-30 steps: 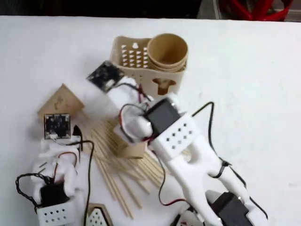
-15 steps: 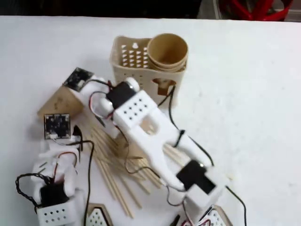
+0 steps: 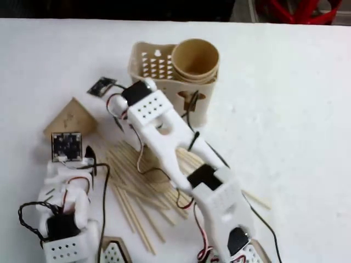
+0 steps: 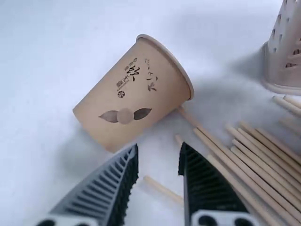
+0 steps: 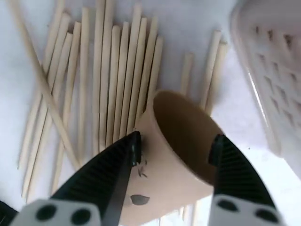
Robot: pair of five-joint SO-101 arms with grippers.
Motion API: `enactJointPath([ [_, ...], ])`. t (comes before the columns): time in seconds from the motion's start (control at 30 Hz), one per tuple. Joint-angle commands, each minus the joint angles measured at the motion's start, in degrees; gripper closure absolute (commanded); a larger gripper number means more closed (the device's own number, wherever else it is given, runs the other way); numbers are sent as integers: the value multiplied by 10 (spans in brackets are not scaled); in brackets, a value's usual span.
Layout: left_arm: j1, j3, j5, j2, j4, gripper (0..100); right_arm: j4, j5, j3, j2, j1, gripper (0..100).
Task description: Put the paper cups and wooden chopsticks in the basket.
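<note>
You are partway through. The basket [image 3: 151, 68] stands upright at the far side of the table [image 3: 296, 109], and a stack of paper cups [image 3: 194, 57] already sits in one end of it. No chopsticks are in it that you can see.

Two cups are left out. One loose cup [image 4: 134, 89] lies on its side on the table, apart from the basket and just ahead of your left gripper [image 4: 158, 150]. That gripper's fingers stand a narrow gap apart and hold nothing, with a stray chopstick [image 4: 162, 189] on the table beneath them. The other cup [image 5: 174, 155] lies tipped on top of the wooden chopsticks [image 5: 113, 70], near the basket wall, its mouth turned toward the basket. Your right gripper [image 5: 176, 142] has its fingers spread wide, one on each side of the cup's rim; you cannot tell whether either finger touches the paper.

The wooden chopsticks lie in a loose fan on the table between the two arms. Most are roughly side by side, a few cross, and a few have strayed toward the basket.

By my reading, most of the work remains: two cups to go in, then the whole heap of chopsticks. The cup between the right fingers looks like the step in hand
</note>
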Motion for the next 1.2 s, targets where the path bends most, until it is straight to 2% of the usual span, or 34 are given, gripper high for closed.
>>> enactJointPath([
  [0.0, -6, -4, -3, 4, -11, 842, 7, 6, -23, -7, 7, 765],
  [0.2, -5, 1, -4, 4, -15, 842, 7, 20, -23, -7, 7, 981],
  [0.27, -5, 5, -4, 4, -21, 842, 8, 44, -13, -11, 8, 972],
  [0.53, -5, 6, -4, 4, -23, 842, 8, 47, 35, -60, 7, 979],
  [0.93, -5, 6, -4, 4, -23, 842, 8, 47, 120, -258, -14, 979],
  [1.17, -5, 6, -4, 4, -23, 842, 8, 43, 123, -371, -23, 979],
])
